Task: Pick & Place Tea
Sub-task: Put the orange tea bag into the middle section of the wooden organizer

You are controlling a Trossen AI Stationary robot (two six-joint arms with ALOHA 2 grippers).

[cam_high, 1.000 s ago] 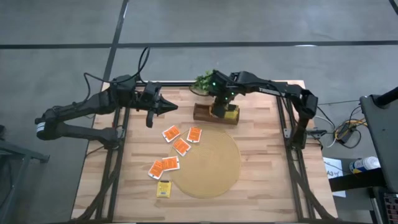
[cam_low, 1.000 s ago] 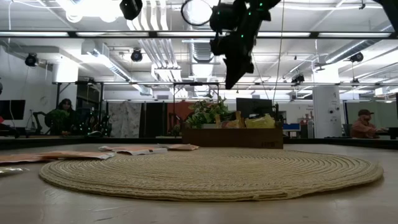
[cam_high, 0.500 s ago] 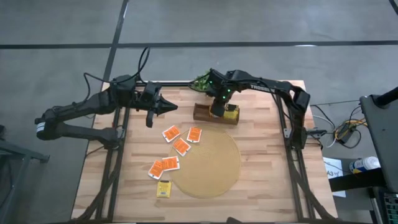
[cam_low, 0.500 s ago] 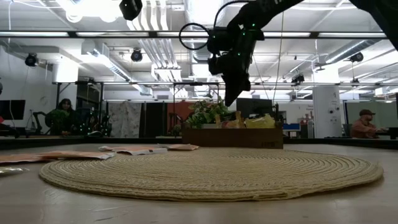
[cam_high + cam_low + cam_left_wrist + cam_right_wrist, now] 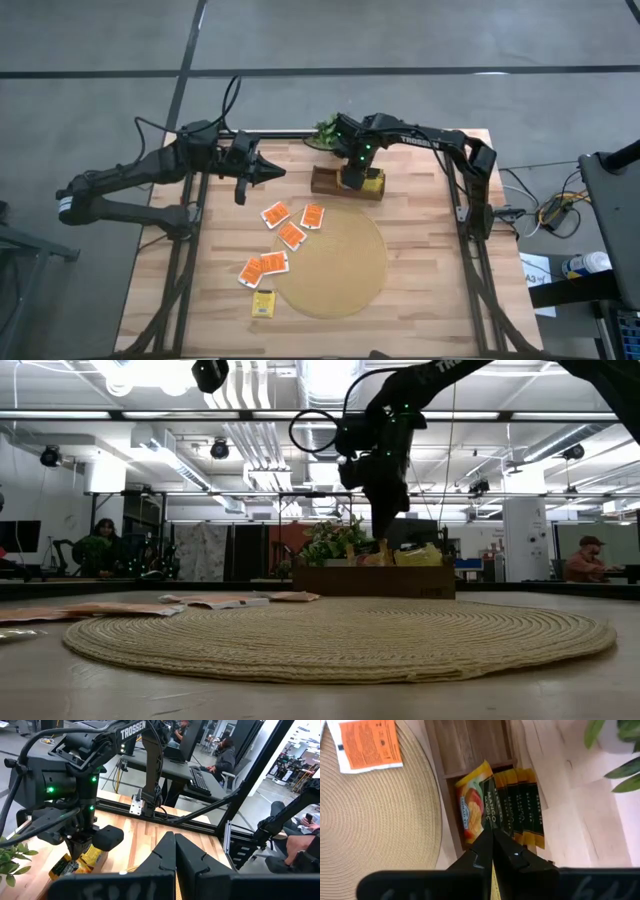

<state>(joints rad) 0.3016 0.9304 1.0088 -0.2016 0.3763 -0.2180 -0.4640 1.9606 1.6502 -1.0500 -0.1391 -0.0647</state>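
Several orange-red tea packets [image 5: 291, 235] and one yellow packet [image 5: 263, 303] lie flat on the wooden table, left of the round woven mat [image 5: 340, 270]. At the far side stands a dark wooden box [image 5: 325, 182] with yellow tea packets [image 5: 520, 805] standing in a row inside it. My right gripper [image 5: 492, 834] points down over that box, shut and empty, its tips at the packet tops [image 5: 385, 542]. My left gripper [image 5: 278, 172] hangs shut and empty above the table's far left. My right gripper holds nothing between its two fingers. The fingers come from above, pointing steeply down over the box's row of packets.
A small green plant [image 5: 328, 130] stands right behind the box at the far edge. The mat fills the table's middle, with bare wood to its right. People sit at desks in the room beyond the table.
My right gripper has gone down toward the box and tipped more steeply downward, its tips now at the packet tops. It has stayed shut. The packets on the table have not moved.
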